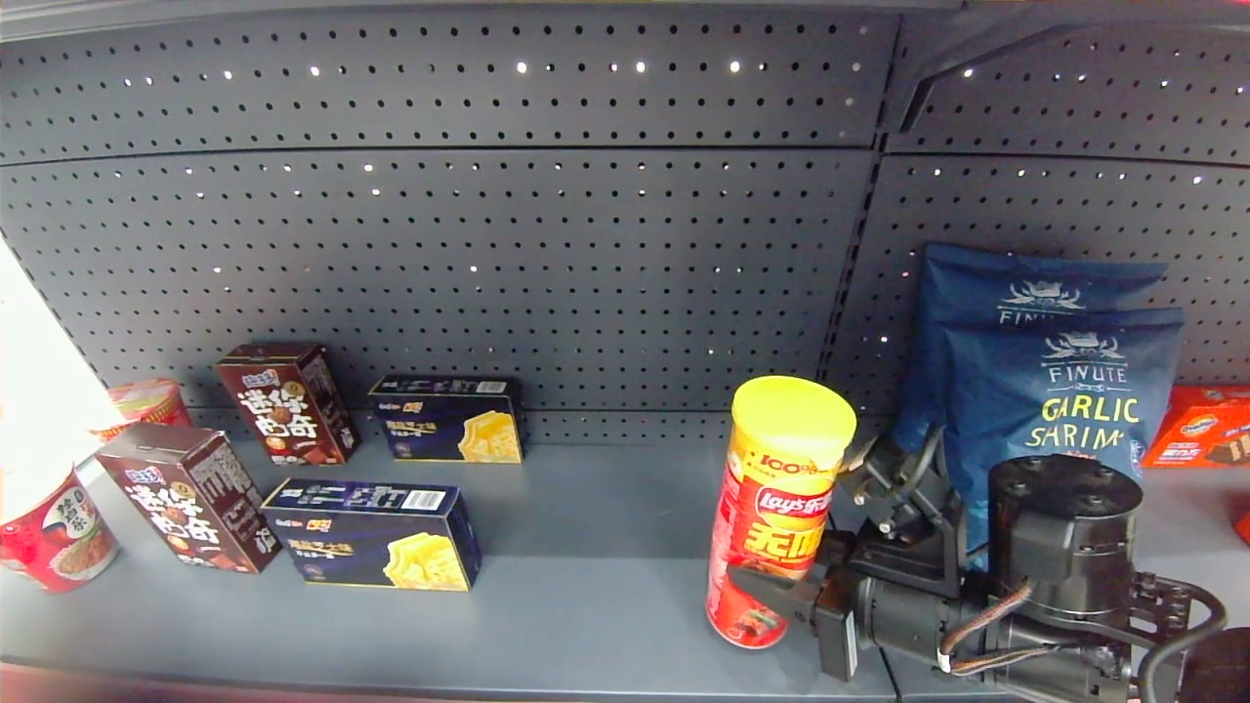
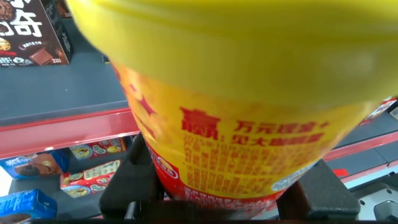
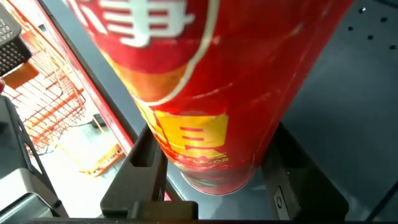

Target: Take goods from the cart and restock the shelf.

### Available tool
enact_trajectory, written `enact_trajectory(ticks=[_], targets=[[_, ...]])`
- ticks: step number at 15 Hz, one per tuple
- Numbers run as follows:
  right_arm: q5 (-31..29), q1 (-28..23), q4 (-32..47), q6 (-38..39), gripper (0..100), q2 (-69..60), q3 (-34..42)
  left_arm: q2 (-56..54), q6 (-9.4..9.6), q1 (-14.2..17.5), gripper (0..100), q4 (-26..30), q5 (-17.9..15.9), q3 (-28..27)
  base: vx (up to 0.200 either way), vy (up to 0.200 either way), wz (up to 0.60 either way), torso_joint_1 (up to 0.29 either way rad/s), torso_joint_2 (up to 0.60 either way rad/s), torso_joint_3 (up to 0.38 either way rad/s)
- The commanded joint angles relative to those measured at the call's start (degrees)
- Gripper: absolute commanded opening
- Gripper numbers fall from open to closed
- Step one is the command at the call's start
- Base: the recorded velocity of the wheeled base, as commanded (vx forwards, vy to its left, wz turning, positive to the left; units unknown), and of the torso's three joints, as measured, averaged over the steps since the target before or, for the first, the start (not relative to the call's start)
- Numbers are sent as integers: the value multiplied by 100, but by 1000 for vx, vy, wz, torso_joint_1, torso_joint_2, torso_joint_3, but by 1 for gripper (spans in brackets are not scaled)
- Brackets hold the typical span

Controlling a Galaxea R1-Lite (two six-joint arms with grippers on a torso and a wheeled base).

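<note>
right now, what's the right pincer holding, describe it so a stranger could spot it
Just above the grey shelf, go right of middle, just left of the blue bags. The can is held upright there in the right pincer. It is a tall red tube with a yellow lid; its neighbours are bags and boxes.

The chips can (image 1: 776, 508) is held just above the shelf (image 1: 586, 605), boxes (image 1: 376, 535) to its left, bags (image 1: 1060, 391) behind-right.
</note>
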Motion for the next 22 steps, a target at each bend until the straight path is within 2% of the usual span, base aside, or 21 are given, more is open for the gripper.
enact_trajectory(ticks=[1,14,15,19,22], targets=[[1,-3,-97,2,0,279,31,-6,-2,3,0,6,5,-1,0,0,0,0,0,0],[10,23,-554,-16,0,1027,31,3,-37,-6,0,6,-12,-1,0,0,0,0,0,0],[10,41,-563,-16,100,1035,49,3,-37,3,0,6,-12,-1,0,0,0,0,0,0],[-148,50,-563,-16,100,824,233,3,-28,3,0,-3,-21,-1,0,0,0,0,0,0],[-227,32,-563,-7,100,95,848,-6,33,3,0,-3,-21,17,0,0,0,0,0,0]])
